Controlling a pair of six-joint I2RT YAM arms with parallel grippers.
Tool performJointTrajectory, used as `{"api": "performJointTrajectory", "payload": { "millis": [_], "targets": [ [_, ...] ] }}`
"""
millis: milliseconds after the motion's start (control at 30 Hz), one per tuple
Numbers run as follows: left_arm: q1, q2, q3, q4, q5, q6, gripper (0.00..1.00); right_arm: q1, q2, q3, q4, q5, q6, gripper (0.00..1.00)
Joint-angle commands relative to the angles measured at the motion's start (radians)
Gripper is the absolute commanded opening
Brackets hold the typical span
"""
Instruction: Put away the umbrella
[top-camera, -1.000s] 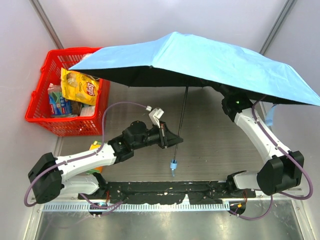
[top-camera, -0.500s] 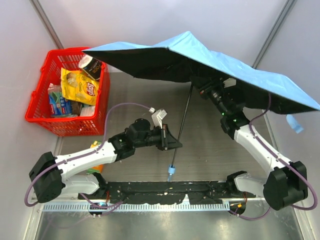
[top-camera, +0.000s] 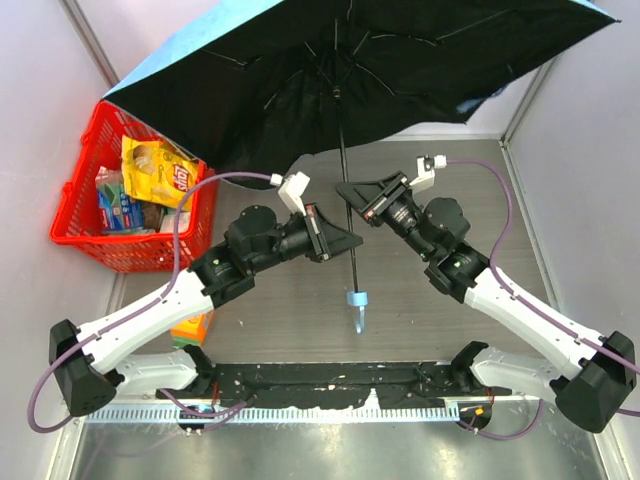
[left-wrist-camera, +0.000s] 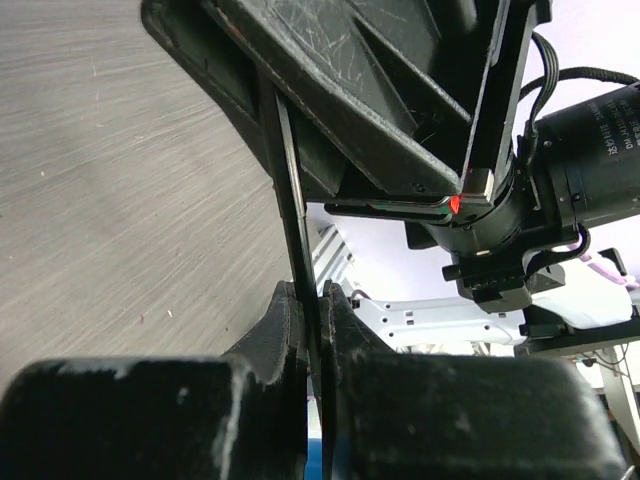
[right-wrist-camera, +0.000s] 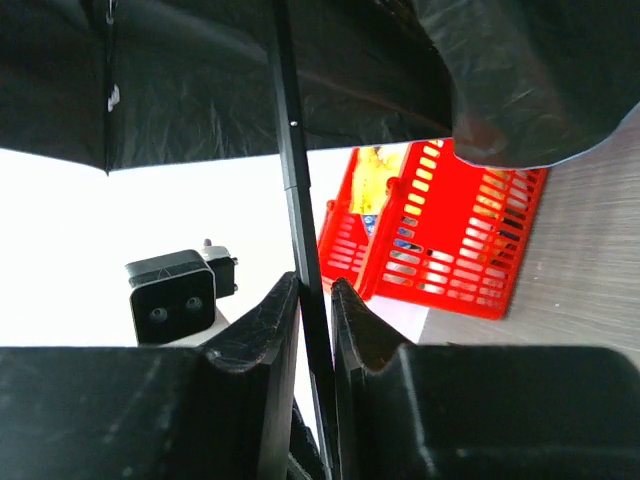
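Note:
The umbrella (top-camera: 400, 60) is open and tipped back, so its black underside faces the top camera and sky-blue cloth shows only at the left edge. Its thin black shaft (top-camera: 343, 150) runs down to a blue handle end (top-camera: 357, 299), which hangs above the table. My left gripper (top-camera: 348, 241) is shut on the shaft from the left, with the shaft pinched between its pads (left-wrist-camera: 312, 310). My right gripper (top-camera: 345, 188) is slightly open around the shaft just above it, from the right, and the shaft shows between its fingers (right-wrist-camera: 313, 295).
A red plastic basket (top-camera: 75, 215) with snack bags (top-camera: 160, 170) stands at the far left, partly under the canopy; it also shows in the right wrist view (right-wrist-camera: 450, 240). An orange box (top-camera: 190, 325) lies by the left arm. Walls close in on both sides.
The canopy swung up and back, from blue top showing to black underside showing. My right gripper moved from under the canopy to the shaft, its fingers a little open around it. My left gripper rose with the shaft.

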Motion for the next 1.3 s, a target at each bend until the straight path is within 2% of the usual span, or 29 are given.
{"api": "performJointTrajectory", "payload": {
  "millis": [0,33,67,100,167,233,300,367,467,667,733,767,800,967,1133,1167,1233,1267],
  "targets": [
    [0.027,-0.102,-0.049,0.228,-0.076,0.0,0.0,0.006,-0.013,0.011,-0.045,-0.074,-0.155,0.02],
    [0.027,-0.113,-0.084,0.248,-0.061,-0.017,0.0,-0.051,0.023,0.048,-0.074,-0.104,-0.169,0.1],
    [0.027,-0.124,-0.111,0.26,-0.047,-0.03,0.0,-0.079,0.043,0.102,-0.062,-0.209,-0.164,0.26],
    [0.027,-0.13,-0.135,0.263,-0.036,-0.04,0.0,-0.121,0.081,0.119,-0.017,-0.282,-0.14,0.47],
    [0.027,-0.142,-0.186,0.28,-0.025,-0.062,0.0,-0.166,0.126,0.168,-0.002,-0.304,-0.124,0.76],
    [0.027,-0.158,-0.246,0.32,-0.024,-0.089,0.0,-0.205,0.18,0.226,-0.016,-0.324,-0.14,0.83],
    [0.027,-0.161,-0.293,0.354,-0.025,-0.112,0.0,-0.237,0.238,0.269,0.016,-0.35,-0.111,0.84],
    [0.027,-0.155,-0.322,0.369,-0.013,-0.125,0.0,-0.254,0.282,0.266,0.108,-0.347,-0.083,0.83],
    [0.026,-0.144,-0.359,0.394,0.001,-0.142,0.0,-0.277,0.384,0.337,0.128,-0.379,-0.06,0.83],
    [0.027,-0.141,-0.381,0.4,0.007,-0.142,0.0,-0.33,0.468,0.404,0.114,-0.341,-0.066,0.77],
    [0.026,-0.141,-0.385,0.4,0.005,-0.145,0.0,-0.356,0.485,0.408,0.13,-0.336,-0.062,0.67],
    [0.027,-0.143,-0.387,0.398,0.005,-0.146,0.0,-0.363,0.487,0.405,0.136,-0.335,-0.058,0.58],
    [0.027,-0.146,-0.389,0.397,0.005,-0.145,0.0,-0.379,0.484,0.394,0.16,-0.336,-0.052,0.57],
    [0.027,-0.143,-0.401,0.394,-0.001,-0.143,0.0,-0.401,0.441,0.328,0.211,-0.303,-0.028,0.64],
    [0.027,-0.115,-0.401,0.408,0.018,-0.152,0.0,-0.419,0.455,0.326,0.272,-0.307,0.012,0.56],
    [0.027,-0.115,-0.405,0.409,0.016,-0.155,0.0,-0.423,0.45,0.32,0.277,-0.306,0.017,0.51],
    [0.027,-0.116,-0.415,0.408,0.013,-0.154,0.0,-0.435,0.448,0.325,0.281,-0.306,0.015,0.28],
    [0.027,-0.119,-0.421,0.405,0.008,-0.155,0.0,-0.436,0.445,0.323,0.284,-0.309,0.017,0.04]
  ]
}}
